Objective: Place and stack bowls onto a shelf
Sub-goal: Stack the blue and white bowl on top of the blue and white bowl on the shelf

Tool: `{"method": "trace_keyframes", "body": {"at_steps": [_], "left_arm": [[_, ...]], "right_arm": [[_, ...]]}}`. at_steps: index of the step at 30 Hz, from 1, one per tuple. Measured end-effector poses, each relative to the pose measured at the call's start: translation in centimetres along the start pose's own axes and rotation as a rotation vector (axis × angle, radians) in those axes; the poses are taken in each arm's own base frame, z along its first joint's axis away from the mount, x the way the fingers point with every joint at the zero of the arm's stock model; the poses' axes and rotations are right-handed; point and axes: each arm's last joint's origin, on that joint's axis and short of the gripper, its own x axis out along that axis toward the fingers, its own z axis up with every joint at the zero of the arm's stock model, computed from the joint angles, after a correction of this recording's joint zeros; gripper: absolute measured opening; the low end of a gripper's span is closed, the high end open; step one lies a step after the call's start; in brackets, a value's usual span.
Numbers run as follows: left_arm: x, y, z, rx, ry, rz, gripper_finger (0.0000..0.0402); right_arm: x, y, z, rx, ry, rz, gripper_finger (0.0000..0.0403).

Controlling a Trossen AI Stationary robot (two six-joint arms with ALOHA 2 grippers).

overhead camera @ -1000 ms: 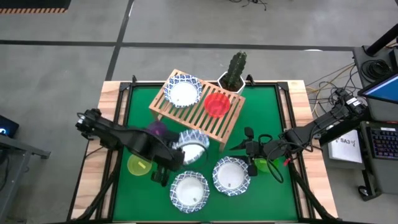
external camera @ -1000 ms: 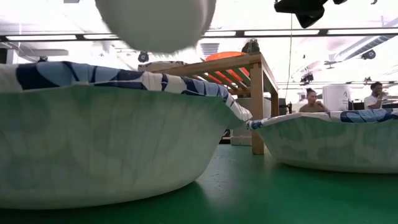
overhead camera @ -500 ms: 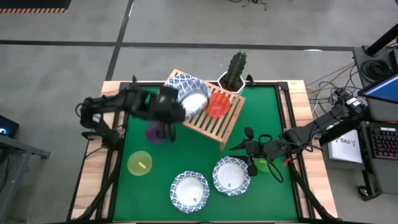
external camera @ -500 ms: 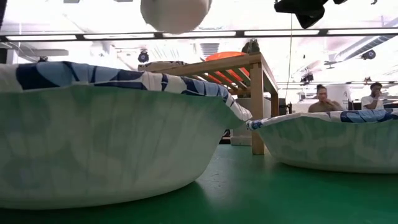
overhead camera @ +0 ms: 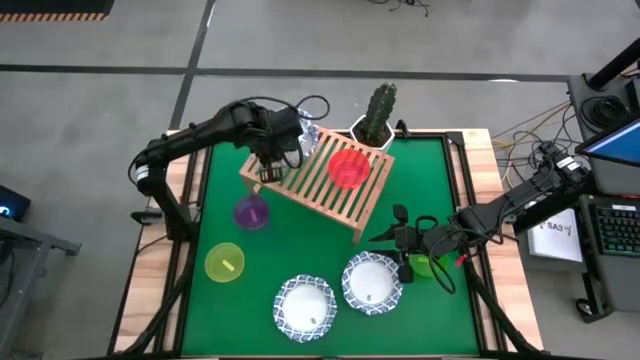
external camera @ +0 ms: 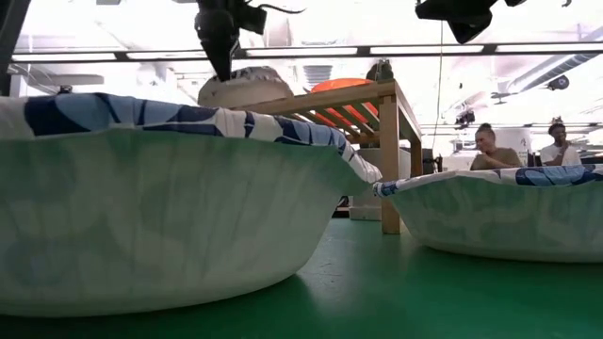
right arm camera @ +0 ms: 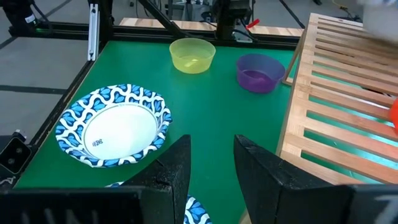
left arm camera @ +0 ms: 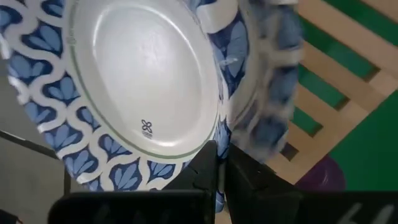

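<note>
My left gripper [overhead camera: 280,150] is over the shelf's [overhead camera: 335,190] far left corner, shut on a white blue-rimmed bowl [left arm camera: 143,93]. A second such bowl [left arm camera: 270,93] lies under it on the slats. In the low view the gripper [external camera: 226,42] points down at the white bowls [external camera: 243,88] on the shelf top. The red bowl [overhead camera: 348,168] rests on the shelf's middle. My right gripper [overhead camera: 400,240] [right arm camera: 211,168] hangs open over the mat's right part, beside the green bowl [overhead camera: 425,265]. Two white bowls [overhead camera: 305,307] [overhead camera: 372,282], the purple bowl [overhead camera: 250,213] and the yellow-green bowl [overhead camera: 224,262] stand on the mat. My left gripper pinches the white bowl's patterned rim [left arm camera: 208,146] between its two fingers [left arm camera: 202,171]. The fingers come from above, pointing down. The bowl sits over the other bowl at the shelf's left end; whether it rests on it, I cannot tell.
A cactus in a white pot [overhead camera: 375,115] stands just behind the shelf's far corner. The green mat [overhead camera: 440,180] is bare on its right far part. People sit in the room beyond the table [external camera: 490,151].
My left gripper has carried the white bowl from above the mat's middle up and toward the far edge. It now has the bowl lowered over the bowl at the shelf's left end. The hold has stayed shut.
</note>
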Motion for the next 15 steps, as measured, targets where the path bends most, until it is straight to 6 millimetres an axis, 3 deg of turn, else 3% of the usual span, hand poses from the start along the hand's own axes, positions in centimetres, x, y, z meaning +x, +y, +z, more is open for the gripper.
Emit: {"method": "trace_keyframes", "body": {"at_steps": [7, 15], "left_arm": [[0.28, -0.48, 0.2, 0.039, -0.003, -0.004, 0.0008], [0.17, -0.93, 0.31, 0.054, -0.007, -0.007, 0.0072]], "right_arm": [[0.0, 0.0, 0.01, -0.017, 0.0, -0.001, 0.0112], [0.0, 0.0, 0.0, -0.009, 0.0, -0.001, 0.0112]]}}
